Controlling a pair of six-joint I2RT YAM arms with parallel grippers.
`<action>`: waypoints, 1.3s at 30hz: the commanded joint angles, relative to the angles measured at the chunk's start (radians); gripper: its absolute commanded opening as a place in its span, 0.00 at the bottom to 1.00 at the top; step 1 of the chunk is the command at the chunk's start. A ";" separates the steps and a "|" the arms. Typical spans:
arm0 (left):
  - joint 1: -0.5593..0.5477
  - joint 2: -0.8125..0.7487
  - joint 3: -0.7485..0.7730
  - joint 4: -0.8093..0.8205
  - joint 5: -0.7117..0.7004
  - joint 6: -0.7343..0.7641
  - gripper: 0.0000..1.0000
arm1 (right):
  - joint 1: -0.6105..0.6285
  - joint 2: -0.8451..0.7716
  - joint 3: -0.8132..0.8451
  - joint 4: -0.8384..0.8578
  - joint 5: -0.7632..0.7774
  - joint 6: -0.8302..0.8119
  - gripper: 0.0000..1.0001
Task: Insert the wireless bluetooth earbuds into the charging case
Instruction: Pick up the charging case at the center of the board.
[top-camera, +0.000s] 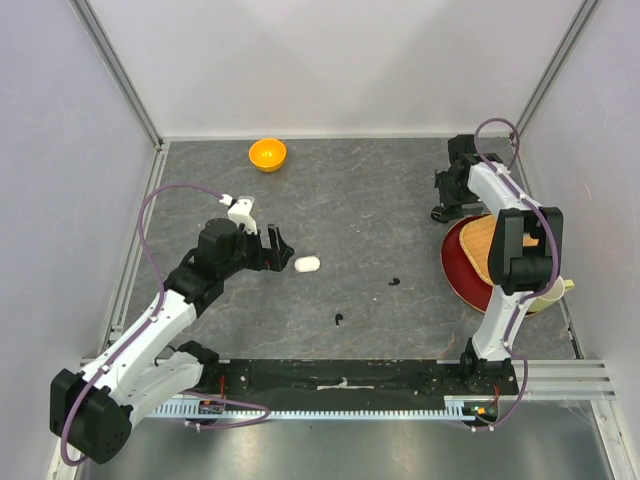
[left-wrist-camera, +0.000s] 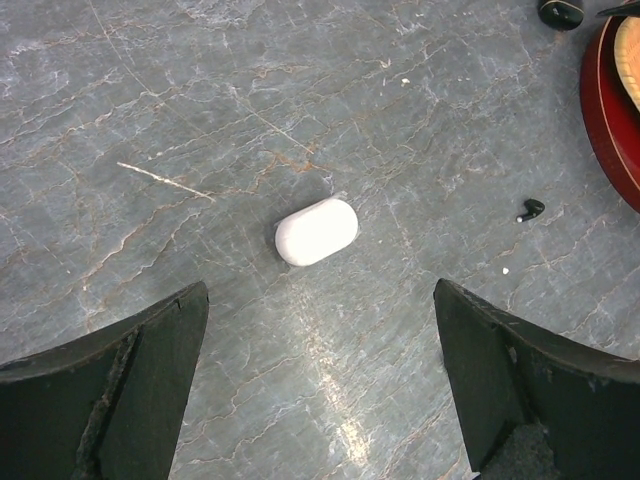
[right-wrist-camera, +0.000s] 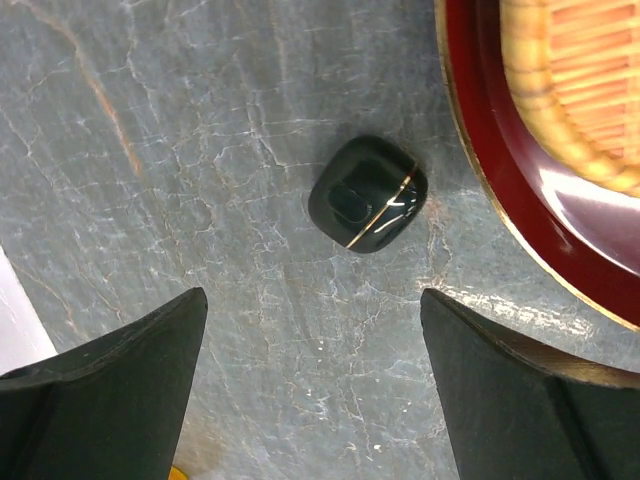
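Glossy black charging case (right-wrist-camera: 367, 193), gold-seamed, lies just ahead of the right gripper (right-wrist-camera: 312, 300), jaws apart; left gripper (left-wrist-camera: 320, 290), also spread, faces a white oval pod (left-wrist-camera: 316, 231)

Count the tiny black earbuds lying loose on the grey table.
2. One tiny black comma-shaped earbud lies mid-table, right of the white oval plastic piece; the other lies closer to the near edge. More may hide under the right arm.
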 joint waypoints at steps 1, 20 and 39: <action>0.007 -0.001 0.014 0.022 -0.013 -0.027 1.00 | 0.004 -0.015 -0.029 -0.043 0.029 0.141 0.94; 0.007 0.007 0.017 0.016 -0.030 -0.023 1.00 | -0.024 0.072 -0.037 -0.037 0.041 0.265 0.77; 0.007 0.028 0.026 0.008 -0.024 -0.020 1.00 | -0.024 0.129 -0.030 -0.013 0.053 0.118 0.34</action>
